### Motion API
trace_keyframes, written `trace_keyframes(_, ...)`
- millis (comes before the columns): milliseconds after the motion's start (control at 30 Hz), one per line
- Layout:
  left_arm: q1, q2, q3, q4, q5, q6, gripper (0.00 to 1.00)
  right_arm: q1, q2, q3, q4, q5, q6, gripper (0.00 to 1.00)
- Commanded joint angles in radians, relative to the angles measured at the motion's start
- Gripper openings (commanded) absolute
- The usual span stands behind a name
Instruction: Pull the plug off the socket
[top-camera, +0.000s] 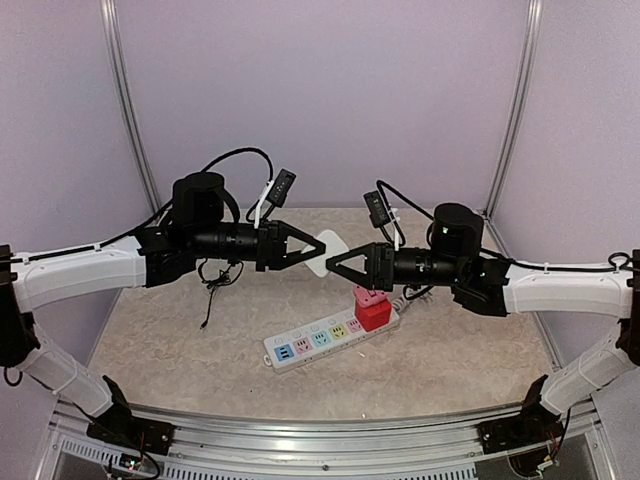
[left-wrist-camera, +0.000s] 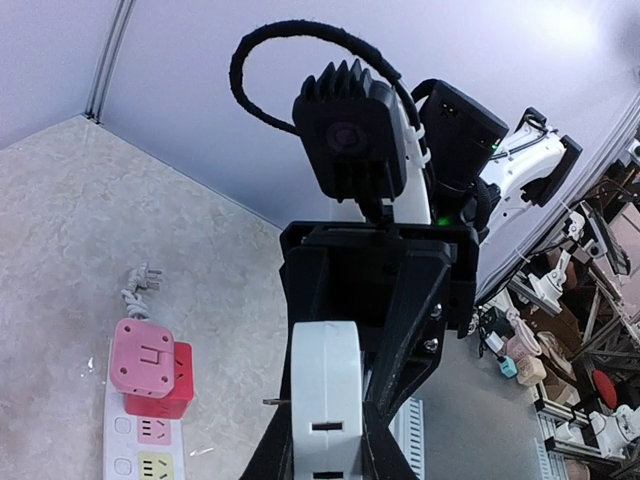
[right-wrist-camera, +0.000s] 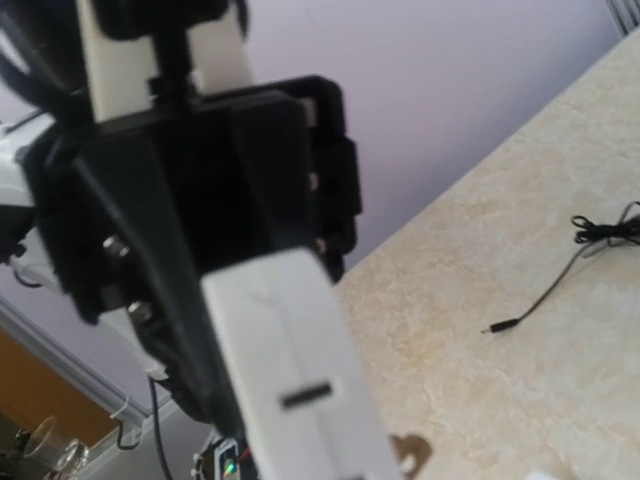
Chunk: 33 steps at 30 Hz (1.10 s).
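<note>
The long white power strip (top-camera: 310, 342) lies flat on the table, and its pastel faces also show in the left wrist view (left-wrist-camera: 135, 440). A red cube plug (top-camera: 375, 316) with a pink one (top-camera: 367, 297) stacked on it sits in the strip's right end; both show in the left wrist view (left-wrist-camera: 178, 385). My left gripper (top-camera: 322, 245) and right gripper (top-camera: 331, 262) meet tip to tip in the air above the table. The left one holds, and the right one is closing on, a small flat white square piece (left-wrist-camera: 325, 380), which has a metal prong. It shows close up in the blurred right wrist view (right-wrist-camera: 300, 380).
The strip's white cord ends in a loose plug (left-wrist-camera: 140, 280) on the table behind it. A thin black cable (top-camera: 212, 280) lies on the table at left and also shows in the right wrist view (right-wrist-camera: 560, 280). Metal frame posts and purple walls enclose the table.
</note>
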Motion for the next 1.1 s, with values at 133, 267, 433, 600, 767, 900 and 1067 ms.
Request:
trace_keyframes(133, 0.023, 0.034, -0.001, -0.004, 0.069, -0.042, 0.0, 0.0, -0.046, -0.017, 0.123, -0.086, -0.01, 0.25)
trace_keyframes(267, 0.02, 0.047, 0.01, -0.013, 0.093, -0.041, 0.0, 0.0, -0.046, -0.016, 0.125, -0.086, -0.008, 0.23)
trace_keyframes(433, 0.018, 0.067, 0.03, -0.046, 0.102, -0.03, 0.0, 0.0, -0.045, -0.016, 0.124, -0.082, -0.006, 0.18)
trace_keyframes(600, 0.023, 0.066, 0.031, -0.059, 0.093, -0.022, 0.04, 0.0, -0.051, -0.022, 0.119, -0.067, -0.001, 0.07)
trace_keyframes(767, 0.039, 0.038, 0.015, -0.053, 0.085, -0.022, 0.12, 0.0, -0.056, -0.026, 0.117, -0.051, 0.004, 0.02)
trace_keyframes(900, 0.048, 0.024, 0.004, -0.053, 0.082, -0.02, 0.22, -0.001, -0.06, -0.026, 0.102, -0.036, 0.001, 0.0)
trace_keyframes(1067, 0.053, 0.005, -0.008, -0.053, 0.08, -0.018, 0.24, -0.003, -0.062, -0.03, 0.089, -0.022, -0.002, 0.0)
